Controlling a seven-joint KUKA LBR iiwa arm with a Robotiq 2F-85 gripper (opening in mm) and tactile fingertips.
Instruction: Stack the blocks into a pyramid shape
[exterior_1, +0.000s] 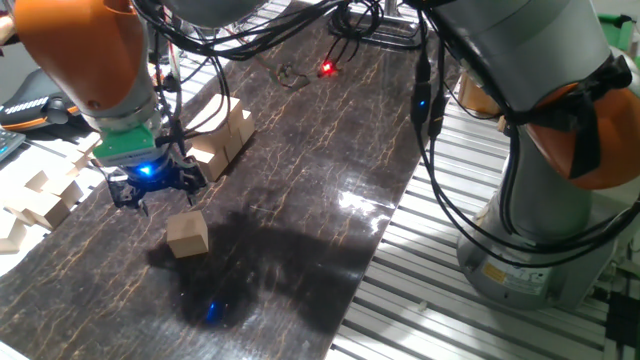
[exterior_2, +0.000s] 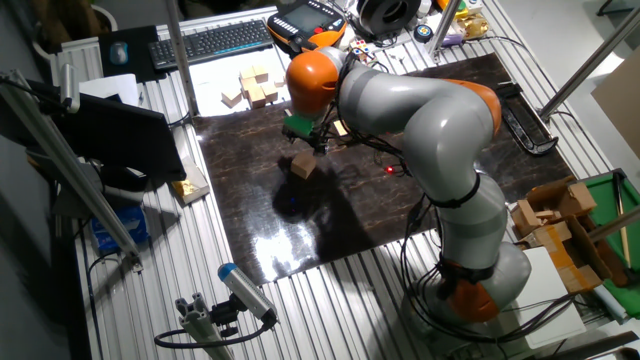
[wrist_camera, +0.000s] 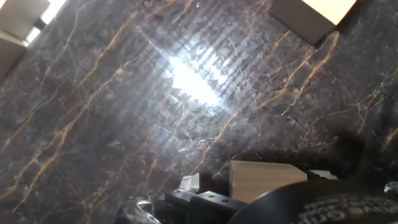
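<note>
One tan block (exterior_1: 187, 233) lies alone on the dark marbled mat (exterior_1: 300, 200), just to the front right of my gripper (exterior_1: 155, 192). The gripper hangs low over the mat, open, with nothing between its fingers. A cluster of blocks (exterior_1: 225, 140) stands close behind the gripper, partly hidden by it. From the other fixed view the lone block (exterior_2: 303, 166) sits right under the gripper (exterior_2: 305, 138). In the hand view that block (wrist_camera: 267, 180) shows at the bottom, partly covered by the hand's dark body. Another block (wrist_camera: 311, 15) peeks in at the top right. No tiered pyramid shape shows.
A loose pile of smaller pale wooden pieces (exterior_1: 40, 195) lies off the mat's left edge, the pile (exterior_2: 255, 88) resting on white paper. The arm's base (exterior_1: 540, 250) stands on the slatted table to the right. A keyboard (exterior_2: 210, 40) lies beyond the mat.
</note>
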